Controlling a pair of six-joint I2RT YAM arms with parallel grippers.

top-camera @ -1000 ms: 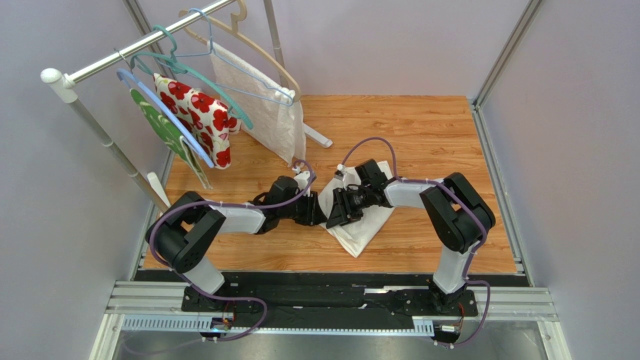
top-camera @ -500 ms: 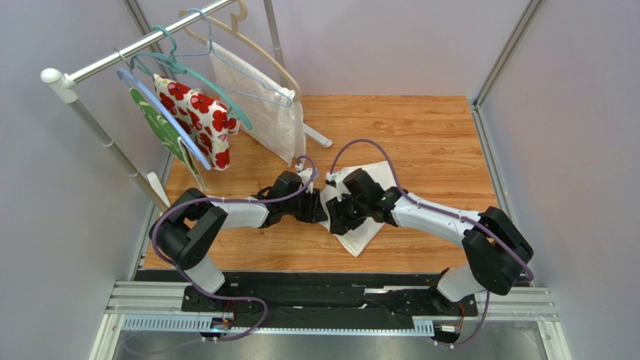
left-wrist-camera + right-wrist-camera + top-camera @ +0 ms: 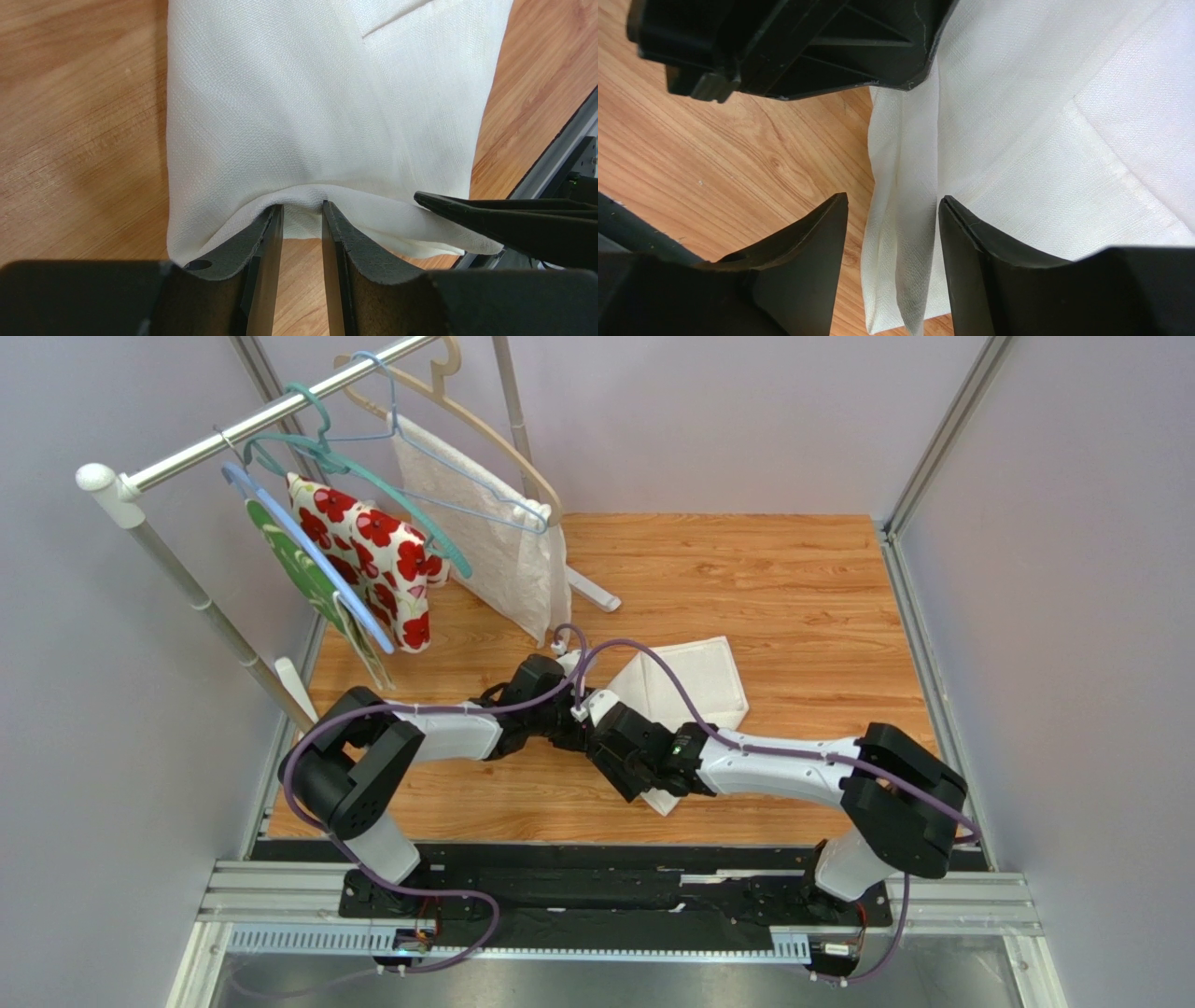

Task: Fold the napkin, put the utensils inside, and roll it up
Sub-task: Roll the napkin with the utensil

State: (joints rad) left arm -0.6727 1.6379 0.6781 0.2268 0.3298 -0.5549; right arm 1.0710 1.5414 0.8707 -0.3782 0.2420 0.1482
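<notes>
At the left edge of the napkin [image 3: 694, 686], your left gripper [image 3: 302, 227] is at the hem with jaws part open. Your right gripper [image 3: 892, 238] stands wide, straddling that same edge without touching it. The napkin lies folded on the table [image 3: 814, 574]; no utensils show. Close just the left jaws and pull, and the single pinch may drag the whole cloth, undoing the fold.

The napkin [image 3: 694, 679] lies on the table [image 3: 814, 588] near its middle, one corner toward the arms' bases. At its left edge the left gripper [image 3: 302, 210] reaches in from the left, and the right gripper [image 3: 892, 198] straddles that same edge just nearer the bases. A clothes rail [image 3: 98, 478] stands far left, behind.
</notes>
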